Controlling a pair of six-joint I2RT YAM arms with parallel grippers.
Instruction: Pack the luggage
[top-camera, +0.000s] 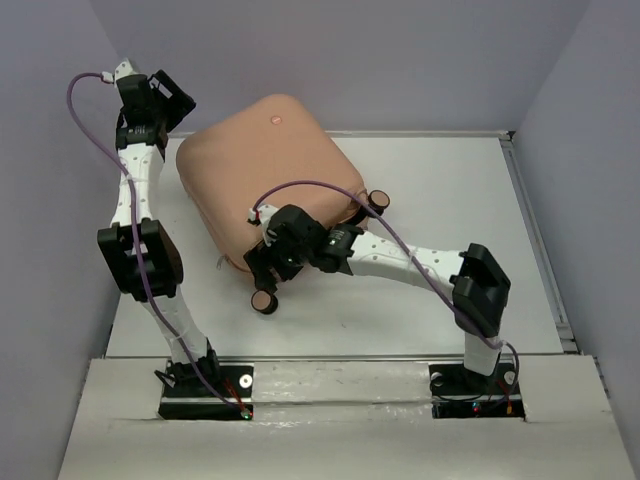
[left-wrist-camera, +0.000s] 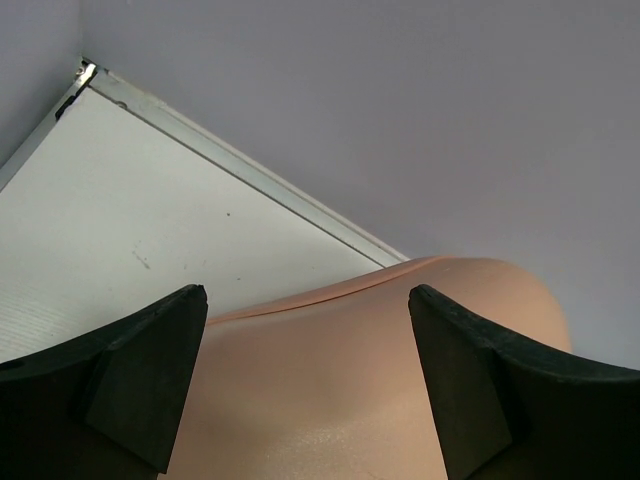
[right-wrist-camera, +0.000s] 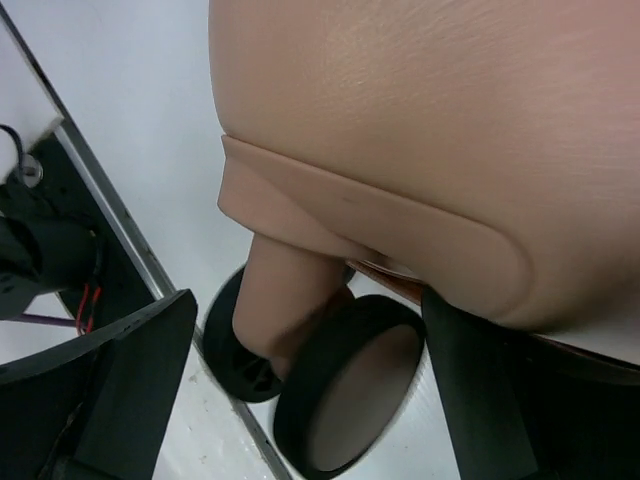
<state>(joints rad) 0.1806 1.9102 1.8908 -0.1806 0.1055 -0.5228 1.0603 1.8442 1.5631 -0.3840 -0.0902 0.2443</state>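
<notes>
The luggage (top-camera: 268, 170) is a peach-pink hard-shell suitcase lying shut on the white table, its small round dot (top-camera: 275, 118) facing up. One caster wheel (top-camera: 265, 300) sticks out at its near corner and another (top-camera: 378, 200) at the right. My left gripper (top-camera: 170, 102) hovers by the far left corner, open, with the shell (left-wrist-camera: 330, 390) showing between its fingers (left-wrist-camera: 140, 380). My right gripper (top-camera: 262, 272) is low at the near corner, open. The near caster wheel (right-wrist-camera: 345, 400) and its peach stem (right-wrist-camera: 290, 290) sit between its fingers (right-wrist-camera: 125, 390).
White table (top-camera: 440, 240) with a raised metal rail along the right side (top-camera: 535, 240) and along the far edge (left-wrist-camera: 250, 180). Grey walls close in on three sides. The left arm's base and wires (right-wrist-camera: 40, 250) lie near the caster.
</notes>
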